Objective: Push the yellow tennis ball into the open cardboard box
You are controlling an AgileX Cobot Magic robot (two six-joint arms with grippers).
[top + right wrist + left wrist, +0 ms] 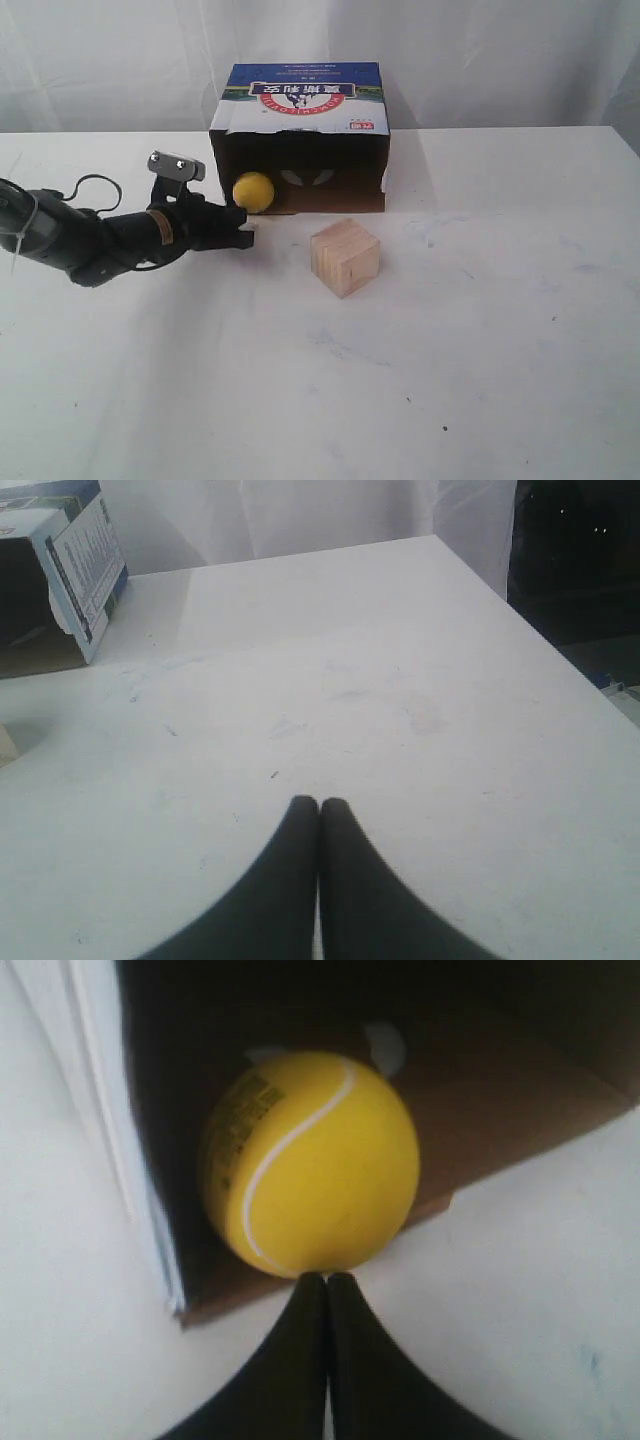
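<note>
The yellow tennis ball (254, 192) (310, 1163) sits at the left corner of the open cardboard box's (300, 140) (520, 1080) mouth, on the brown bottom flap. My left gripper (243, 228) (327, 1277) is shut, its two black tips pressed together and touching the ball's near side. The box lies on its side, its dark opening toward me and its blue-white printed face up. My right gripper (320, 803) is shut with nothing in it, over bare table far to the right of the box (60, 570); it does not show in the exterior view.
A pale wooden cube (345, 258) stands on the white table (480, 330) just in front of the box's right half. White curtains hang behind. In the right wrist view the table's edge (560, 650) runs along a dark gap.
</note>
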